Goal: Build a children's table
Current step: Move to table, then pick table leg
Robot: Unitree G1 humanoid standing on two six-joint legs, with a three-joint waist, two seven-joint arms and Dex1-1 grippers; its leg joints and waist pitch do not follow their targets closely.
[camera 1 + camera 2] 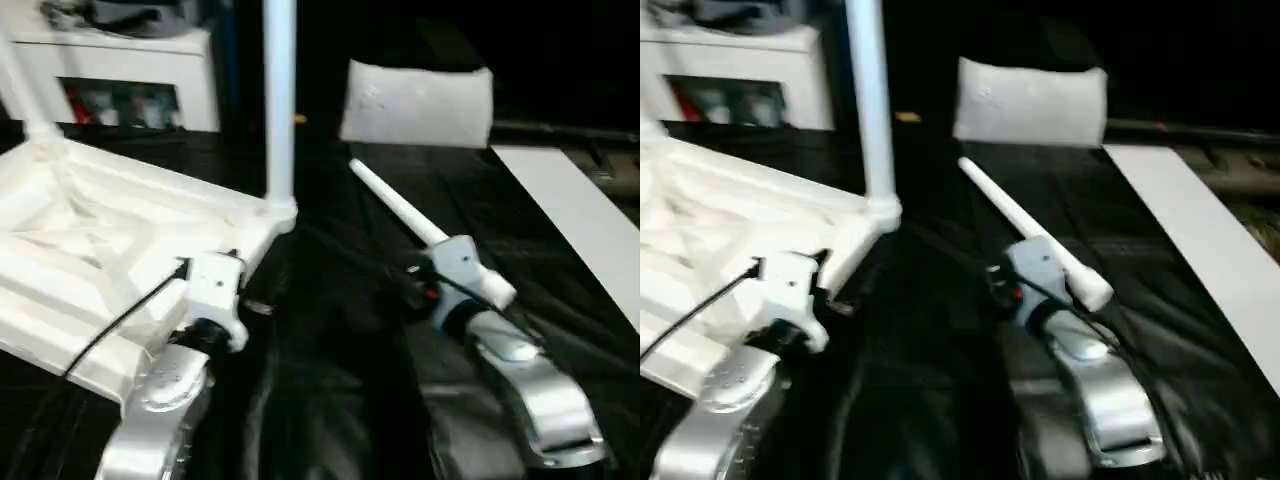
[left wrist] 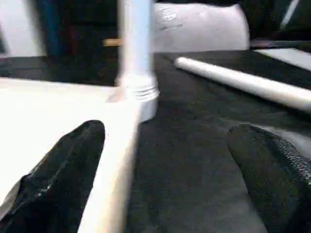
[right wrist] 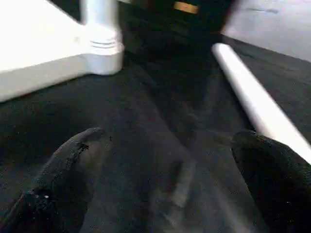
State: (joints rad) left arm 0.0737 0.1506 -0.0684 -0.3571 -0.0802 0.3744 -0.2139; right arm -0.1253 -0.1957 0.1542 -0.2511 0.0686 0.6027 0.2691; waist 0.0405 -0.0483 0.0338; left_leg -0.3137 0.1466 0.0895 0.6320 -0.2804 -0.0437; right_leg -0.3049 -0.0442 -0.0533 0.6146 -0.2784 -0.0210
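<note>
Work surface: large table under a wrinkled black cover (image 1: 340, 400), glossy highlights along the folds. Beyond the far edge of the black cover the room is dark; no wall detail resolvable. White cabinet (image 1: 120, 70) stands behind the black cover's far left corner, coloured items behind its glass front, dark clutter on top, not identifiable. A pale grey-white block (image 1: 418, 102) sits at the far edge of the cover, right of the cabinet. A flat white board (image 1: 585, 215) runs along the cover's right side.
</note>
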